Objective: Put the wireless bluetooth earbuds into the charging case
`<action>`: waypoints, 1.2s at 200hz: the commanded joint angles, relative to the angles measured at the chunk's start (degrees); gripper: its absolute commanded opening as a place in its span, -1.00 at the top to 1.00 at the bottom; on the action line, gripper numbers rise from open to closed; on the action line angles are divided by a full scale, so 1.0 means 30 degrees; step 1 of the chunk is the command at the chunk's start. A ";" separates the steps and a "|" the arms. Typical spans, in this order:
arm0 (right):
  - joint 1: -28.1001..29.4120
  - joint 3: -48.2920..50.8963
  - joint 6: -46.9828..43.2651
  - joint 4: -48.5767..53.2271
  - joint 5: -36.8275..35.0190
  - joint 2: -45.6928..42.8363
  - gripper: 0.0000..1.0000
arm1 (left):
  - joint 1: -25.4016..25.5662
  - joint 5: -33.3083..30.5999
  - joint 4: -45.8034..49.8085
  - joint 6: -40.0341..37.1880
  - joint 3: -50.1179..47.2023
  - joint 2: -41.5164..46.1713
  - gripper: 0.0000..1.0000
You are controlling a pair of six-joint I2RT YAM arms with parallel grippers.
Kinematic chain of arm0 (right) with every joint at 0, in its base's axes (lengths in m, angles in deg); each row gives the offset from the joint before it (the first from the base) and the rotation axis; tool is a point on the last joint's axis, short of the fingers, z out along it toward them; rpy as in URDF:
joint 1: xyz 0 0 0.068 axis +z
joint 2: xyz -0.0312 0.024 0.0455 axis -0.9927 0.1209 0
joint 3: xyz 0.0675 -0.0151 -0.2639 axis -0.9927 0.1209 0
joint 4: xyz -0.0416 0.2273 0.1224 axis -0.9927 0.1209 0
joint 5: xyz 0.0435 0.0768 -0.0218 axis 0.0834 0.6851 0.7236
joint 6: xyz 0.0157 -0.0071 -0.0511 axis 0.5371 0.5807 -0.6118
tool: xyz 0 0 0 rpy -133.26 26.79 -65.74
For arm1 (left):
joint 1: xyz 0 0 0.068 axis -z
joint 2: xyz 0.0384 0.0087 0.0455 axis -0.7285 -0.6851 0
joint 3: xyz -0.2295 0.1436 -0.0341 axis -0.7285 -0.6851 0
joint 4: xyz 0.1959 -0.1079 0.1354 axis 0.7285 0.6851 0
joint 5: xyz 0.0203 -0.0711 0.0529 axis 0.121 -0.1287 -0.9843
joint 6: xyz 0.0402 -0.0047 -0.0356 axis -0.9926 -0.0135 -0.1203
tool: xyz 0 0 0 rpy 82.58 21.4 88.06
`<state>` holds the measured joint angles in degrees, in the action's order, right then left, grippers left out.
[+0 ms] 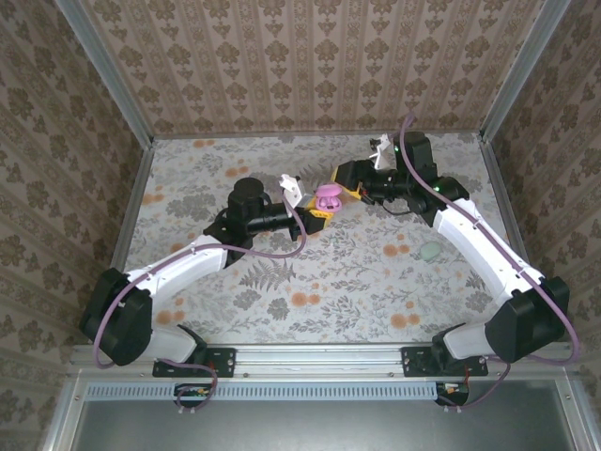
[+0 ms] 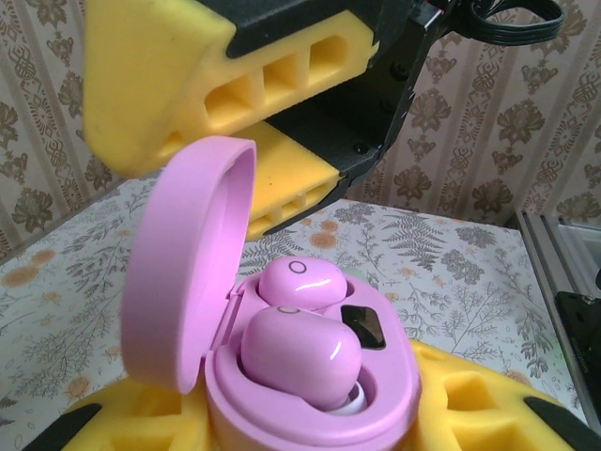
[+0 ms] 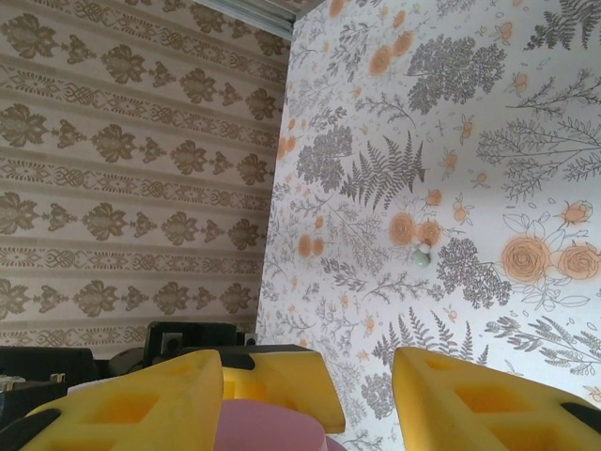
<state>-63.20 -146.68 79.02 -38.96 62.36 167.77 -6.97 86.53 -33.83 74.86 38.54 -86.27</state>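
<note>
**Left gripper holds, right gripper should press softly**

The left gripper pinches the small, round, shiny pink plastic charging case between its yellow fingers. It holds the case over the middle of the flowery table. The pink hinged lid stands open, tipped up on one side. The right gripper hangs just above the case. Its yellow fingers are spread apart and hold nothing.

Two glossy pink earbuds sit in the case. The back earbud looks snug in its hole. The front earbud looks a bit high. Its white rubber tip peeks out under it, so it may not be all the way in.

To do this step well, the right gripper should come down slow and straight. It should push the front earbud gently with one fingertip until it sits flat. The left gripper should grip firmly and hold the case level, so the case does not tip or slip. The right gripper should stay away from the lid, because a bump could shut it on the bud.

A small pale green thing lies on the table, well apart. What it is cannot be told.
</note>
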 commanded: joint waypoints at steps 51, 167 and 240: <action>-0.0049 0.1168 -0.0432 0.0847 0.0644 -0.0974 -0.05 | 0.0126 0.0074 -0.0468 0.0303 0.0841 0.0531 0.45; -0.0262 0.3614 0.2031 -0.3752 0.4362 -0.1903 -0.17 | 0.0132 -0.0344 -0.1159 0.0873 0.0835 0.0427 0.45; -0.0281 0.4867 0.4365 -0.7488 0.7573 -0.1408 -0.16 | 0.0095 -0.0198 -0.2222 0.1726 0.0861 0.0297 0.45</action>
<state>-63.86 -133.21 88.20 -54.72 79.59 163.09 -6.66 85.46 -36.73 78.14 38.92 -86.27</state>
